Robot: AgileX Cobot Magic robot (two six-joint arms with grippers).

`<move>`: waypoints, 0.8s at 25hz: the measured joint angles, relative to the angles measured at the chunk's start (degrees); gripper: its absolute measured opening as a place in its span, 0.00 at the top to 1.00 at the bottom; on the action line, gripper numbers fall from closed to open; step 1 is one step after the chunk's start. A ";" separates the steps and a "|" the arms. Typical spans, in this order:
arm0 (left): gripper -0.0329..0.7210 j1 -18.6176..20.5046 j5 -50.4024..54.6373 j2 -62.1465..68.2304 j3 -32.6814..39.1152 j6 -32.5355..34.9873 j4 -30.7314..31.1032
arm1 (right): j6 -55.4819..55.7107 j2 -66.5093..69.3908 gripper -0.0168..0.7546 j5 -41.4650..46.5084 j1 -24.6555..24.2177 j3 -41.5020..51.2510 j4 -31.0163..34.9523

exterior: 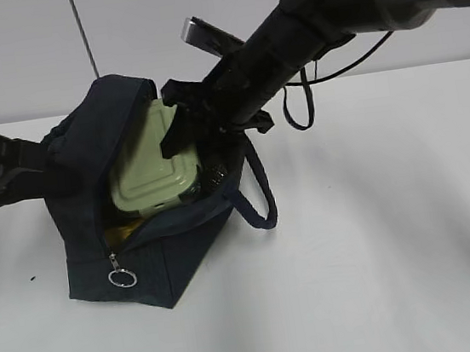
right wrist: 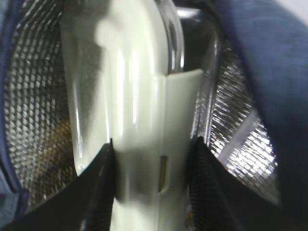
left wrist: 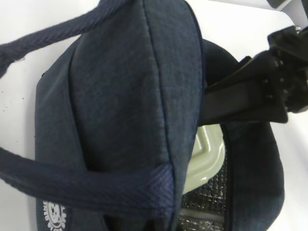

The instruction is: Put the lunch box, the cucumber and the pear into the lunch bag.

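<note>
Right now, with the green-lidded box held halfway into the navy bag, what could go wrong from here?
1. The pale green-lidded clear lunch box sits tilted, half out of the dark navy fabric lunch bag; released now, it might tip out or jam.
2. The right end effector grips the box inside the silvery lining; withdrawing could snag the bag's loop handle.
3. Something yellow lies underneath and may get pressed.
</note>
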 joint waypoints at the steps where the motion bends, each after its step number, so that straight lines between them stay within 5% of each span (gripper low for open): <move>1: 0.98 0.00 0.00 0.00 0.00 0.00 0.00 | -0.12 0.80 0.58 -0.18 0.44 -0.87 0.68; 10: 0.98 0.00 0.22 0.00 0.00 0.00 0.05 | -1.55 3.74 0.57 -1.46 1.69 -3.46 -0.87; 20: 0.98 0.00 0.21 0.00 0.00 0.00 0.05 | -2.84 3.92 0.41 2.78 1.69 -6.45 -2.02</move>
